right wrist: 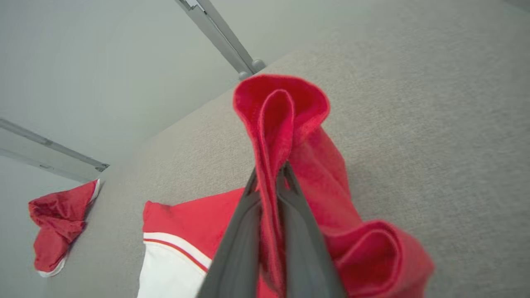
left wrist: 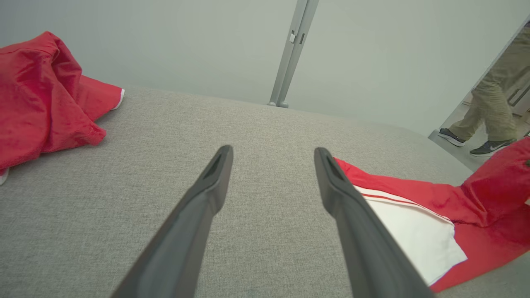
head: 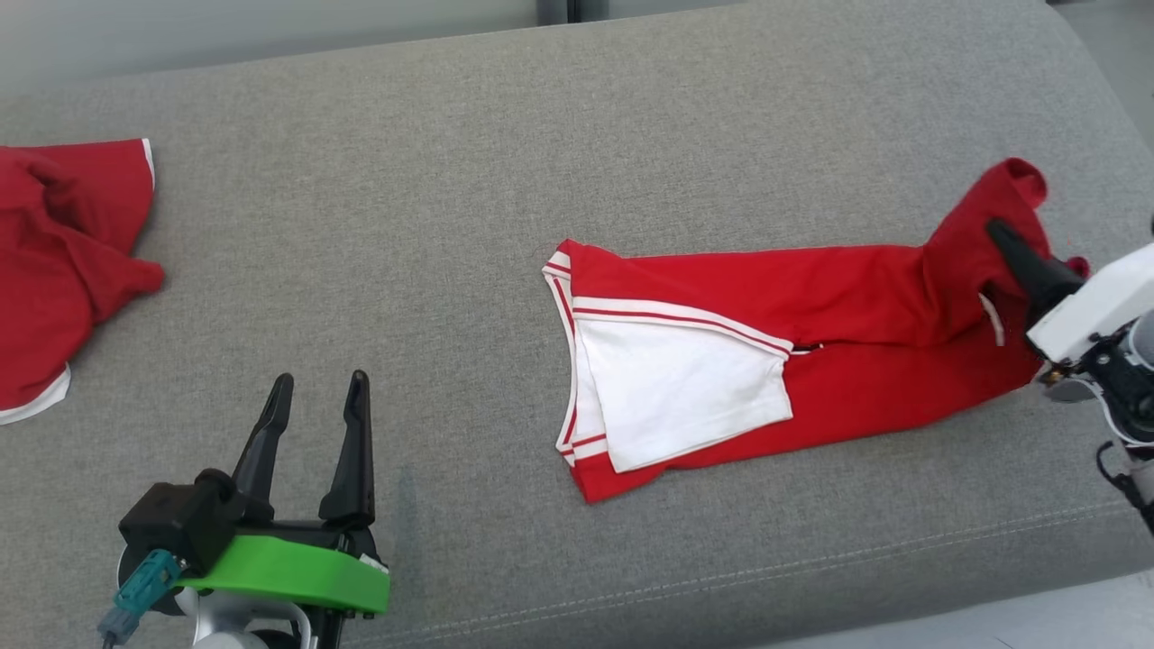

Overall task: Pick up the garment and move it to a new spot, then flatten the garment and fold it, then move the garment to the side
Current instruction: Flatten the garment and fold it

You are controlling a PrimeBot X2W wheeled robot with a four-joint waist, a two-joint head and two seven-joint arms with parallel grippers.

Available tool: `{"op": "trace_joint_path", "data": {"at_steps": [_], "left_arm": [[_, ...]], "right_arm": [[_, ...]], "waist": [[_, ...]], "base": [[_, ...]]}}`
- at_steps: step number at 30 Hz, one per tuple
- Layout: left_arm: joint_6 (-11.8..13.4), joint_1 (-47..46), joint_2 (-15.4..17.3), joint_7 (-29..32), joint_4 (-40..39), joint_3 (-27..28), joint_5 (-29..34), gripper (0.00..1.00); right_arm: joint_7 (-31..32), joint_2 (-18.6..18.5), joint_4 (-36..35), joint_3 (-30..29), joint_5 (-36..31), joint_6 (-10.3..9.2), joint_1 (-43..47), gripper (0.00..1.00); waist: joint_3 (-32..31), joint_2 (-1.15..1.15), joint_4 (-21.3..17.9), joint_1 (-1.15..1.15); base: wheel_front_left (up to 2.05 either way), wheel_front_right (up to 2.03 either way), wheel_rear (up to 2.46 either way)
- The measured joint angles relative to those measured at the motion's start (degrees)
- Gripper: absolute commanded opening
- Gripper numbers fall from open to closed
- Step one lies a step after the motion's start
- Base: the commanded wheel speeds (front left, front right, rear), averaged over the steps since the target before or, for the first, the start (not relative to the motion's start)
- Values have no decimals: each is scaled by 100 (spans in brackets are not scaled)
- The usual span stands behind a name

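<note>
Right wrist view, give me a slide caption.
Right gripper pinching a fold of the red-and-white garment over the grey cushion.

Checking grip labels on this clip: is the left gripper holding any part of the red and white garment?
No, the left gripper stands open over bare grey upholstery, apart from the red and white garment.

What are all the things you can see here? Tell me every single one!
red and white garment: one, red with a white panel and stripes, stretched across the cushion's middle and right, right end raised
crumpled red garment: one, red with white trim, at the cushion's left end
cushion: one, grey fabric, under both garments
metal post: one, silver, behind the cushion
person's legs: two, khaki trousers and dark shoes, beyond the cushion's right end
left gripper: one, dark fingers, open over bare cushion, lower left
right gripper: one, dark fingers, shut on the red and white garment's right end
</note>
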Motion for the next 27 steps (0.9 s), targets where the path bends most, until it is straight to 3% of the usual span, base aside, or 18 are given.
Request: {"op": "trace_joint_path", "data": {"at_steps": [7, 17, 27], "left_arm": [[0, 0, -1, 13, 0, -31, 0, 100], [0, -2, -48, 53, 7, -120, 0, 100], [-2, -10, -103, 49, 23, -187, 0, 100]], "right_arm": [[593, 635, -924, 453, 543, 59, -74, 0], [1166, 1013, -1246, 1121, 549, 48, -118, 0], [1215, 1488, -817, 1412, 169, -367, -454, 0]], "waist": [[-82, 0, 28, 0], [-101, 0, 218, 0], [-15, 0, 508, 0]], "base": [[0, 0, 0], [0, 0, 0], [0, 0, 0]]}}
